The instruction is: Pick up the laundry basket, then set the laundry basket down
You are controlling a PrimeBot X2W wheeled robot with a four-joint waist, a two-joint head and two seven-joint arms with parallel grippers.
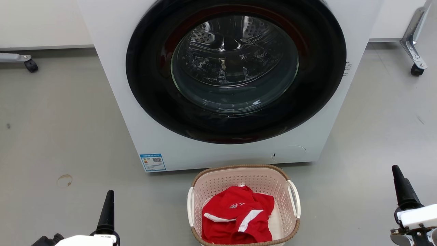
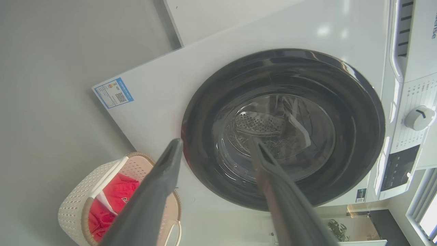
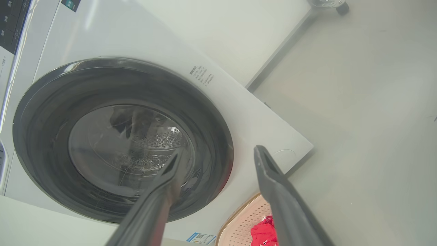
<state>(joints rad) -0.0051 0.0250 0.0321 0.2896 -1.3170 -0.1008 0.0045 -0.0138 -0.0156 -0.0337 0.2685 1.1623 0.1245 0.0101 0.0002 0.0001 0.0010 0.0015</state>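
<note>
Grey floor [image 1: 51, 136] holds one pale pink perforated plastic laundry basket [image 1: 211, 186] with two white handles [image 1: 295, 200] and one red garment [image 1: 235, 218] inside, just before one white front-loading washer [image 1: 136, 119]. I see my left gripper [image 2: 216, 141] and right gripper [image 3: 218, 151] both spread, empty. My left wrist view adds one white dial [image 2: 419, 118].

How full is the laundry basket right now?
Partly full: the laundry basket stands upright holding a crumpled red garment at its bottom; the perforated walls above it are bare.
</note>
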